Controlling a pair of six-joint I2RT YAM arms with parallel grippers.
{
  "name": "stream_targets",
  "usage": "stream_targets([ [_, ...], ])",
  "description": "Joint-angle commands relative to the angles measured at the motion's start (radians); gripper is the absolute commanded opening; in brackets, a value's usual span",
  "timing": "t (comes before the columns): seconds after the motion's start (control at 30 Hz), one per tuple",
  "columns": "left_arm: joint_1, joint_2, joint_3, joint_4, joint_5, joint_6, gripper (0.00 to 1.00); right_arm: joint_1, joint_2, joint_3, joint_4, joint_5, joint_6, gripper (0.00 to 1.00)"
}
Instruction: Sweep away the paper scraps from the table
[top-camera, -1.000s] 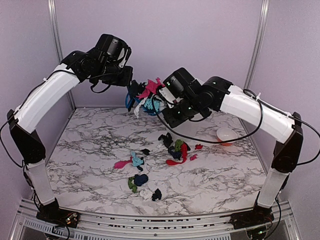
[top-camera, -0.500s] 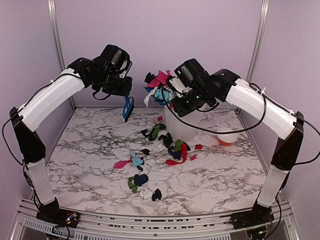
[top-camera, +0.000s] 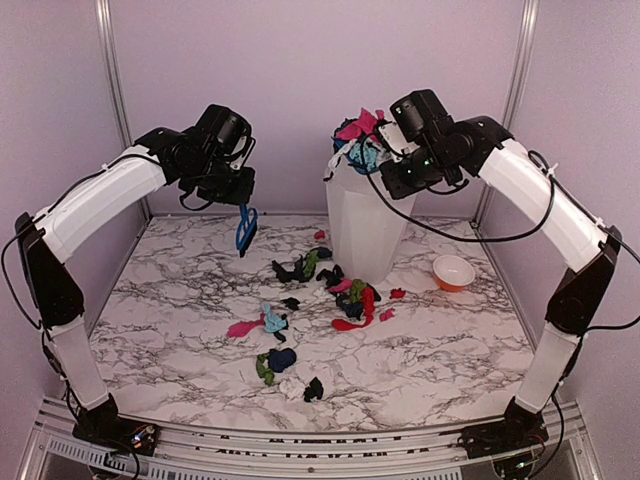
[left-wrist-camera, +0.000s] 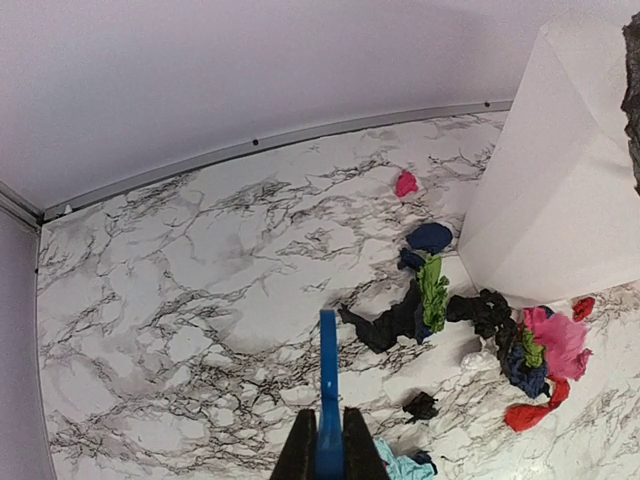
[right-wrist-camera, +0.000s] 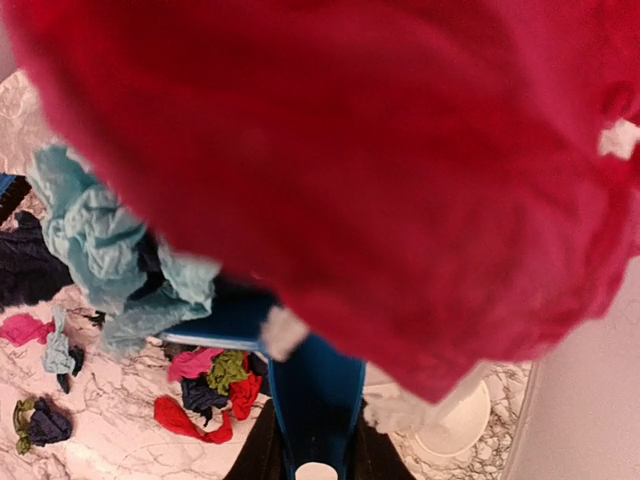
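Paper scraps lie in loose heaps on the marble table (top-camera: 180, 290): a black, green and red heap (top-camera: 345, 292) by the bin, a pink and light blue one (top-camera: 262, 322), and dark ones (top-camera: 280, 362) nearer the front. My left gripper (top-camera: 238, 192) is shut on a blue brush (top-camera: 243, 228), held above the table's back left; in the left wrist view the gripper (left-wrist-camera: 327, 455) holds the brush (left-wrist-camera: 328, 370) edge-on. My right gripper (top-camera: 388, 152) is shut on a blue dustpan (right-wrist-camera: 315, 390) heaped with scraps (top-camera: 358, 135), held over the white bin (top-camera: 365, 225).
An orange bowl (top-camera: 453, 271) stands at the right of the table, beside the bin. A small pink scrap (left-wrist-camera: 405, 183) lies near the back wall. Pinkish walls close the back and both sides.
My right gripper has lifted the loaded dustpan up and to the right, over the bin. My left gripper has drawn the brush left and lower. Green and black scraps have dropped by the bin.
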Motion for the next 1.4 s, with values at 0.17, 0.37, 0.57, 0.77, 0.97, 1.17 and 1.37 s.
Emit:
stream_targets([
  [0.17,0.013,-0.052,-0.047,0.058,0.024,-0.003,0.0,-0.051,0.013,0.025,0.019,0.316,-0.114,0.0],
  [0.37,0.018,-0.053,-0.054,0.063,0.034,0.003,0.0,-0.041,0.033,-0.048,0.092,0.601,-0.208,0.0],
  [0.57,0.02,-0.05,-0.057,0.071,0.046,0.005,0.0,0.011,0.043,-0.175,0.344,0.881,-0.468,0.0],
  [0.77,0.023,-0.06,-0.078,0.087,0.052,0.006,0.0,0.038,0.025,-0.324,0.82,1.003,-0.868,0.0],
  [0.97,0.036,-0.066,-0.105,0.112,0.068,0.006,0.0,0.04,-0.022,-0.465,1.164,1.032,-1.172,0.0],
  [1.17,0.038,-0.064,-0.105,0.134,0.086,0.001,0.0,0.042,-0.04,-0.514,1.294,1.035,-1.268,0.0],
  [1.37,0.038,-0.056,-0.096,0.17,0.109,-0.023,0.0,0.043,-0.06,-0.502,1.27,1.018,-1.236,0.0],
])
